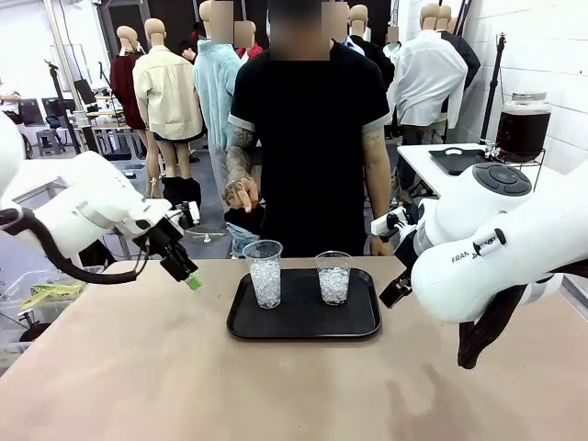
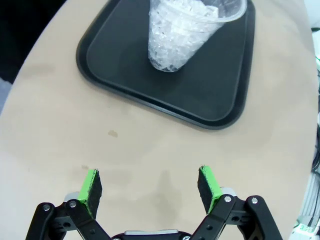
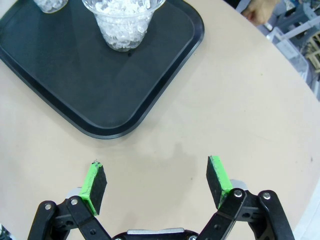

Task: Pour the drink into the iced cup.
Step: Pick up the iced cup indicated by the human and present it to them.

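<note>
- The left gripper [image 2: 150, 187] hangs over bare tabletop. Its green pads [image 2: 91, 187] are spread as wide as they go, with nothing between them.
- The right gripper [image 3: 156, 182] stands just as wide and just as empty, over the tabletop just short of a tray corner.
- The table [image 1: 138, 367] is a smooth, matte tan surface with a curved edge. A small darker spot [image 2: 113, 133] marks it between the left gripper and the tray.
- A black tray [image 1: 301, 320] with rounded corners and a raised rim lies flat toward the far side of the table, between the two arms.
- Two clear plastic cups stand upright on it, apart from each other. The left iced cup [image 1: 265, 273] and the right iced cup [image 1: 333, 277] are both packed with crushed ice.
- A person [image 1: 308, 138] in a black T-shirt stands at the far edge behind the tray. One hand [image 1: 243, 191] is lowered in front of the body, above and behind the left iced cup.
- Beyond the table at far right, a white side table [image 1: 423, 161] carries a black mat [image 1: 457, 161] and a wire stand with a lidded glass dispenser jar [image 1: 523, 101].
- The drink [image 1: 522, 133] sits dark brown inside that jar, well apart from both cups and both grippers.
- A white brick wall [image 1: 551, 46] rises behind the jar.
- Desks with monitors [image 1: 55, 115] fill the far left of the room.
</note>
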You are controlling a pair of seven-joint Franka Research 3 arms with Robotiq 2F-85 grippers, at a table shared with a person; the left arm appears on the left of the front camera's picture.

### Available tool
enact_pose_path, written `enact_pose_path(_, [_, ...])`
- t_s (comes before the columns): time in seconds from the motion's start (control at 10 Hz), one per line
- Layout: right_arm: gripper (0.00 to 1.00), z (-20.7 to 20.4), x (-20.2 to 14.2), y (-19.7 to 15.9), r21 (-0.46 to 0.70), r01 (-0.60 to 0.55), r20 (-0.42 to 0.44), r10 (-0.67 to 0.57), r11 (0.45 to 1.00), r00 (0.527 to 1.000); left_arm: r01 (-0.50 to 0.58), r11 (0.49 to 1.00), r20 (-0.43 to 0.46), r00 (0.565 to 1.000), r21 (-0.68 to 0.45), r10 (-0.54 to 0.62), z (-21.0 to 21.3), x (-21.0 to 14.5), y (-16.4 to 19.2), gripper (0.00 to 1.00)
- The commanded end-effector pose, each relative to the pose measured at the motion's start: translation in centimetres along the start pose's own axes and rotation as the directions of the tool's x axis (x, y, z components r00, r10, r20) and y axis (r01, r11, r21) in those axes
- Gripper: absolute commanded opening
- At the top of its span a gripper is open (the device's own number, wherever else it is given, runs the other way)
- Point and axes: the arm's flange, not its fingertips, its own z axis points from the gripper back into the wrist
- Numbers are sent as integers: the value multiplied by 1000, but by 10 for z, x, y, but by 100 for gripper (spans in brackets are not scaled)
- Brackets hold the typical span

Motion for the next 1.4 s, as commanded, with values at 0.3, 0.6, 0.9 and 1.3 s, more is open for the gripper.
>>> enact_pose_path(0.3, [100,0,0,0,1,0,0,0,1000,1000,4,1000,1,1000,-1,-4,-6,8,4,100])
enact_pose_path(0.6, [100,0,0,0,1,0,0,0,1000,1000,96,993,318,945,-68,-69,-47,-1,11,100])
enact_pose_path(0.9, [100,0,0,0,1,0,0,0,1000,1000,204,978,446,880,-43,-164,-61,0,7,100])
enact_pose_path(1.3, [100,0,0,0,1,0,0,0,1000,1000,230,973,522,832,-18,-187,-80,14,10,100])
